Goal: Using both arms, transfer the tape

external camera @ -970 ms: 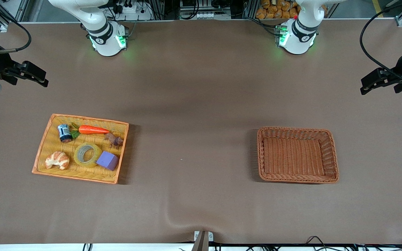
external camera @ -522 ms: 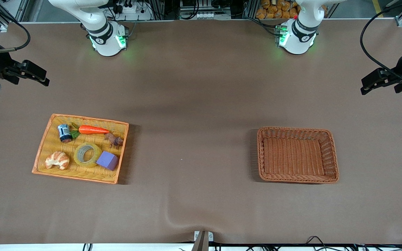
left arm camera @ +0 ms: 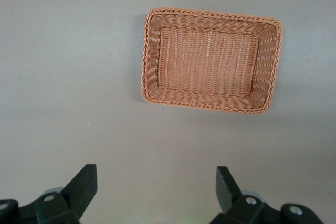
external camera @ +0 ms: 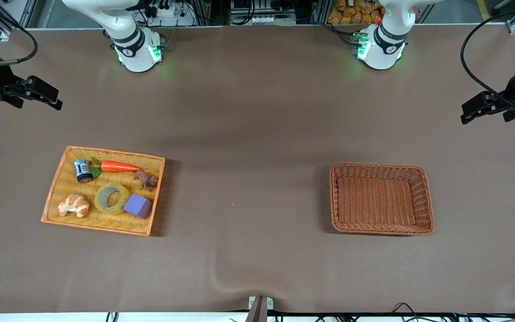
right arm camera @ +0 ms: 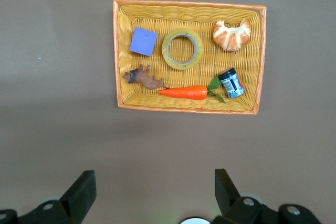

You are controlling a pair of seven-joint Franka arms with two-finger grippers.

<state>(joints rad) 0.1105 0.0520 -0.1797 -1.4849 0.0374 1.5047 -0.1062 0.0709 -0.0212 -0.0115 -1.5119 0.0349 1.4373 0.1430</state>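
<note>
Lying flat in the yellow tray [external camera: 52, 192], the tape [external camera: 111, 198] sat between the croissant [external camera: 73, 205] and the purple cube [external camera: 137, 206], just beside the cube, nearer the front camera than the carrot [external camera: 120, 167]. The small can [external camera: 82, 171] lay at the carrot's leafy end and a brown toy animal [external camera: 146, 179] at its tip.

The right wrist view looked straight down on that tray and showed the tape [right arm camera: 182, 49] as a full ring with tray weave visible through its core, which the front view gave only at a slant. That view also showed the right gripper [right arm camera: 155, 192] with its fingers [right arm camera: 81, 192] spread wide and holding nothing; in the front view the right gripper [external camera: 43, 94] hung over bare table at the right arm's end, well apart from the tray.

The brown table [external camera: 257, 112] was a plain matte sheet, with a slight ripple at its edge nearest the front camera. Racks and cables stood along the edge by the arm bases. A wide bare stretch separated the tray from the brown wicker basket [external camera: 425, 201].

The left wrist view looked down into the basket [left arm camera: 149, 51], showing nothing in it, with the left gripper [left arm camera: 157, 192] released, fingers [left arm camera: 84, 190] wide apart. In the front view the left gripper [external camera: 476, 107] hung over bare table at the left arm's end, well apart from the basket.
</note>
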